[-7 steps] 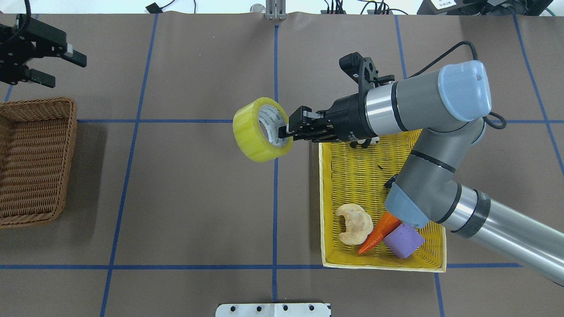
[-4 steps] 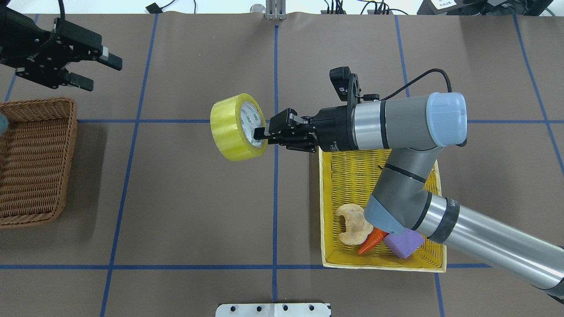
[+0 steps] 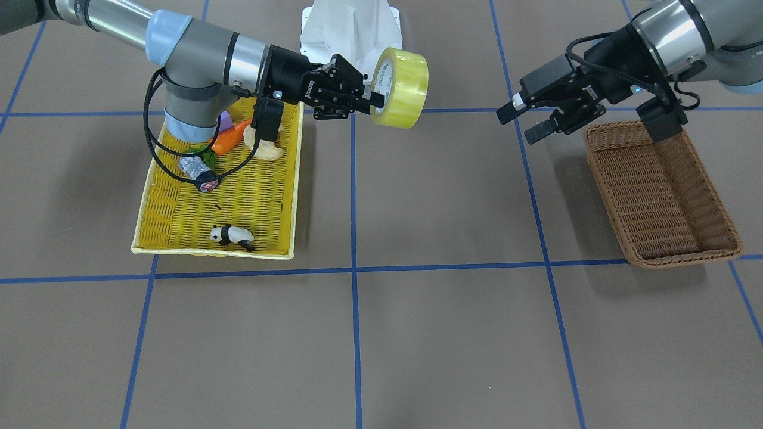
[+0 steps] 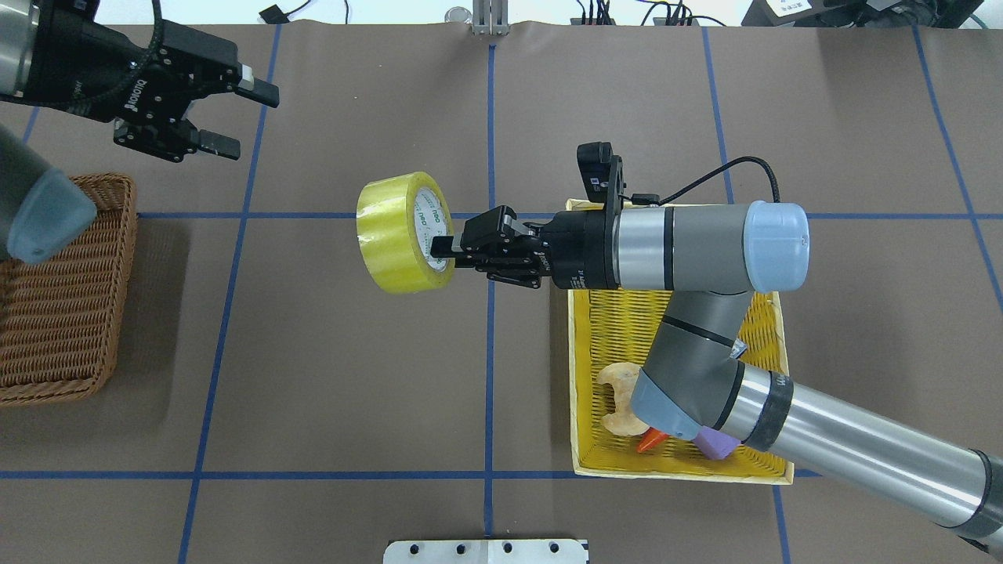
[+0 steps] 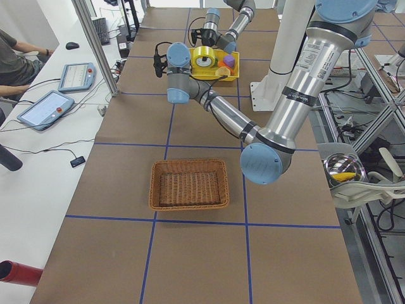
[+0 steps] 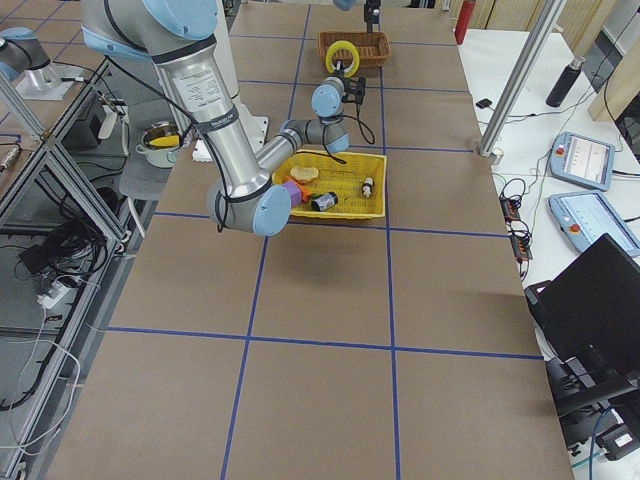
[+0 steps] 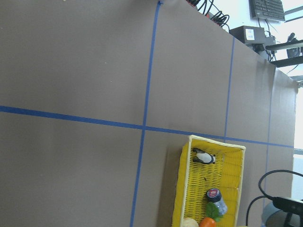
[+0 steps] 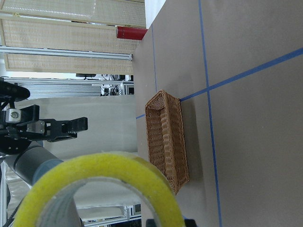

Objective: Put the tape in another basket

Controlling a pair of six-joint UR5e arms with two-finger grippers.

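Over the middle of the counter (image 4: 337, 368): the tape (image 4: 396, 235), held up off the surface, on edge, its whitish core facing the right arm.
Right gripper (image 4: 441, 255): pinching the roll at the side nearest its arm.
Left gripper (image 4: 255, 123): fingers spread, nothing between them, raised towards the far left corner, well apart from the tape.
Basket (image 4: 70, 329): on the counter at the left edge.
Yellow tray (image 4: 573, 368): right of centre, with a carrot (image 3: 229, 138) and a panda figure (image 3: 231, 235) inside.
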